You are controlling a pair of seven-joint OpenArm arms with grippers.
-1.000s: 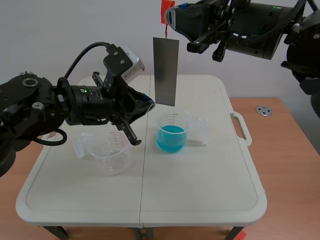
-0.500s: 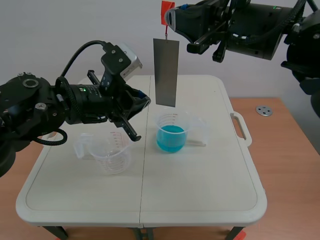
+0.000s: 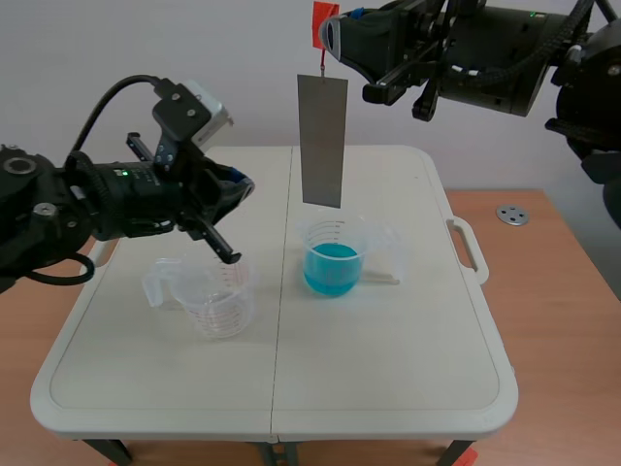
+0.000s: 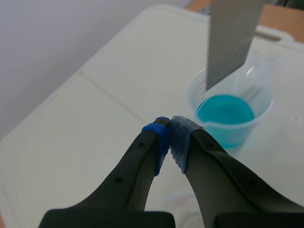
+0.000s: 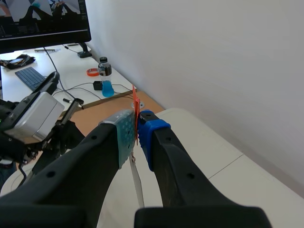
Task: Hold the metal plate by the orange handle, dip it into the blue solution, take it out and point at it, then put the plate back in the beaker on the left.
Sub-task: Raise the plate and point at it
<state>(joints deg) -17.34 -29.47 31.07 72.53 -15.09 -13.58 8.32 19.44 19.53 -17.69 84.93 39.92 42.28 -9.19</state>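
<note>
My right hand (image 5: 136, 129) pinches the orange handle (image 3: 321, 19), the metal plate (image 3: 322, 141) hanging over the blue solution (image 3: 333, 262). My left hand (image 4: 169, 135), pressed closed on nothing, hovers above the empty beaker (image 3: 218, 296); I'd clear it aside, then lower the plate in vertically.

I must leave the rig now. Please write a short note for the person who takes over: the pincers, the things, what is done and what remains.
The right pincer is shut on the orange handle, held high. The metal plate hangs upright from it, over the beaker of blue solution and out of the liquid.
The left pincer is shut on nothing, near and above the empty beaker.
Done: a second ago the left pincer was close beside the plate; it has drawn back, so the pointing seems finished.
Left: carry the plate over, lower it into the empty beaker, release.
</note>
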